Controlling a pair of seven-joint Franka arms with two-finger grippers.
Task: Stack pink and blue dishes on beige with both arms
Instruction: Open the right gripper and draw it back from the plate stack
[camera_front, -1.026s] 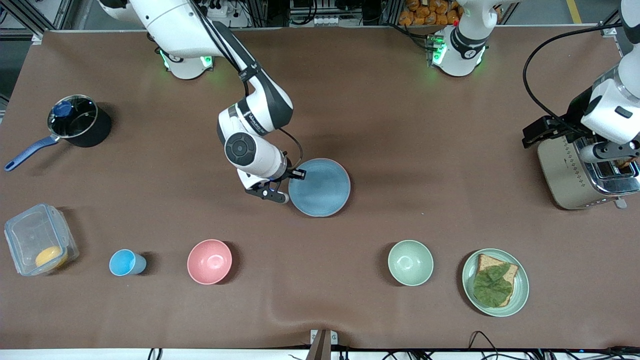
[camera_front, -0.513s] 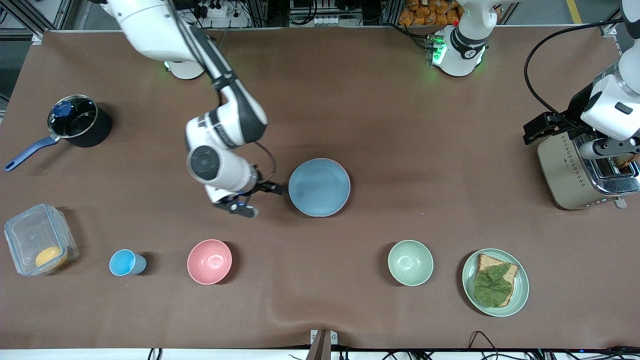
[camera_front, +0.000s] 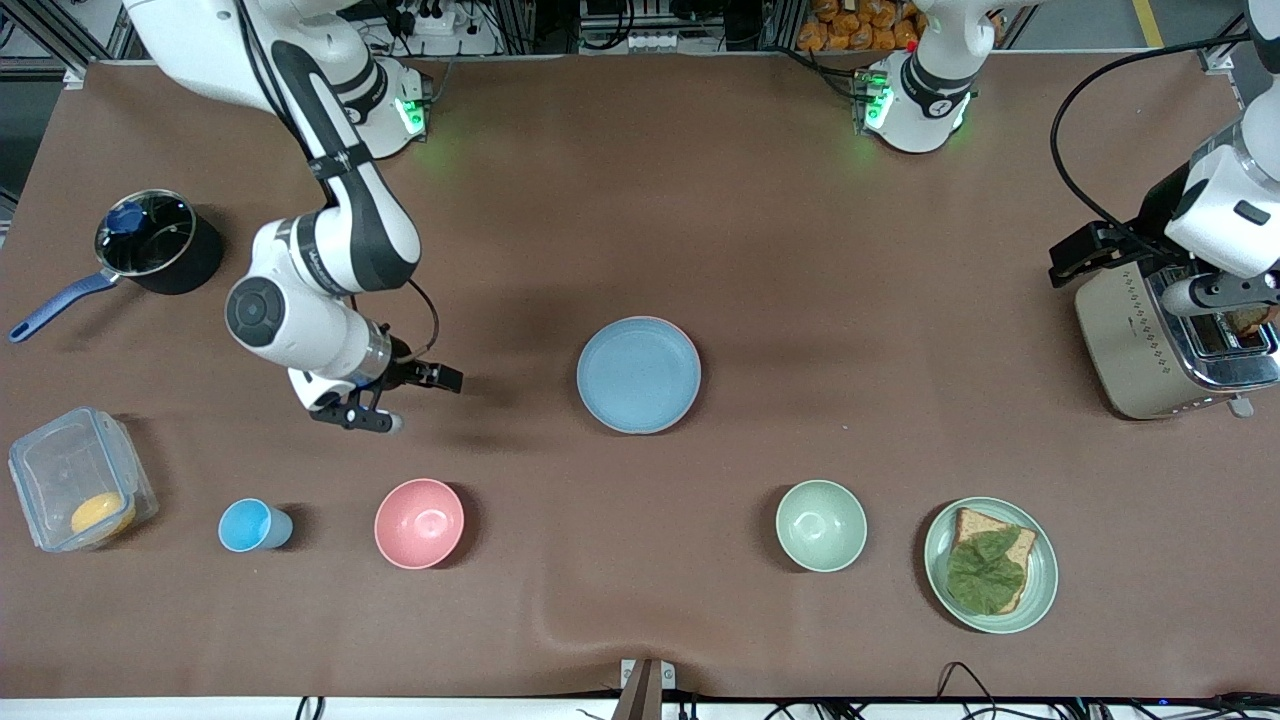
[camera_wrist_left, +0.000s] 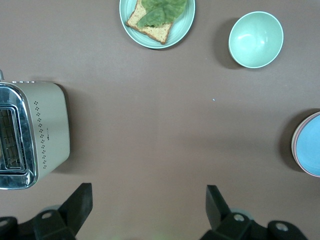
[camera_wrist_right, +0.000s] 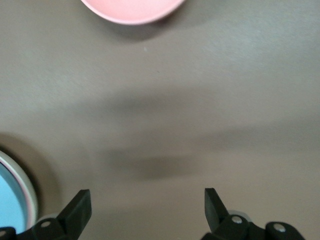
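Observation:
The light blue plate (camera_front: 638, 374) lies in the middle of the table, on top of the pink plate, of which only a thin rim (camera_wrist_left: 294, 150) shows under the blue plate (camera_wrist_left: 310, 145). The beige plate is hidden. My right gripper (camera_front: 372, 418) hangs open and empty over bare cloth, between the plates and the saucepan, well apart from the stack. In its wrist view the right gripper (camera_wrist_right: 147, 207) has nothing between its fingers. My left gripper (camera_front: 1222, 296) waits by the toaster; the left gripper (camera_wrist_left: 149, 207) is open and empty.
A toaster (camera_front: 1150, 340) stands at the left arm's end. Near the front camera are a green plate with bread and leaf (camera_front: 990, 565), a green bowl (camera_front: 821, 525), a pink bowl (camera_front: 419, 523) and a blue cup (camera_front: 250, 525). A plastic box (camera_front: 75, 475) and a saucepan (camera_front: 155, 240) sit at the right arm's end.
My right gripper has drawn away from the blue plate's edge toward the right arm's end of the table. The plate stays put. The left arm has barely moved.

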